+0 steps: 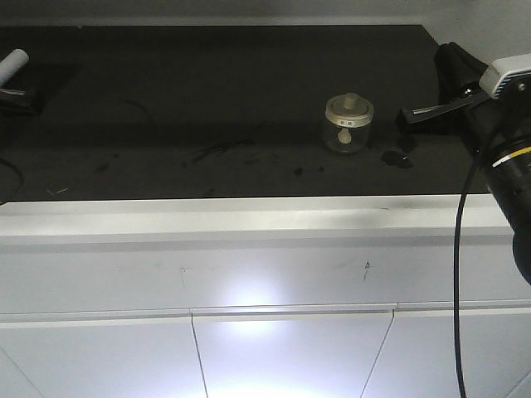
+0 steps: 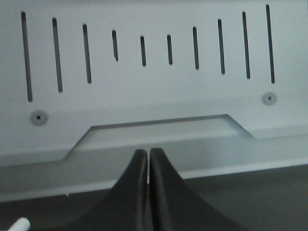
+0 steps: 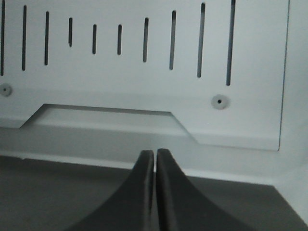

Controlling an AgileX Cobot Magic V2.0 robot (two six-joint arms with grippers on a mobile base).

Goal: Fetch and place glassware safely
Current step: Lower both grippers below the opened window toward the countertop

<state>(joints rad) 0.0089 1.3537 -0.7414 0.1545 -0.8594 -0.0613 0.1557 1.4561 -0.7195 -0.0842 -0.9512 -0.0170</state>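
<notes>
Left fingers [image 2: 146,159]: pressed flat together at the tips, nothing between them; they sit at the counter's far left edge and face the back wall
White cylinder [image 1: 15,60]: lies beside the left arm at the left edge; what it is cannot be told
Counter [image 1: 166,99]: dark, matte top running the full width; faint scratches [image 1: 220,151] near the middle; a few dark blotches [image 1: 397,157] just right of the jar
Glass jar [image 1: 348,124]: stands upright on the counter, right of centre; clear body, cream-white lid with a central knob in place; apart from both arms, nearer the right one
Right fingers [image 3: 153,161]: shut against each other, holding nothing; at the counter's right edge, near the jar but not touching it
Black cable [image 1: 459,274]: hangs down in front of the cabinet on the right
Back wall [image 3: 120,86]: white panel behind the counter; a row of vertical slots, round screw heads, a shallow recessed cut-out along its foot
Cabinet front [image 1: 274,265]: white, below the counter edge; thin seams between panels; a bright patch of glare at lower centre
</notes>
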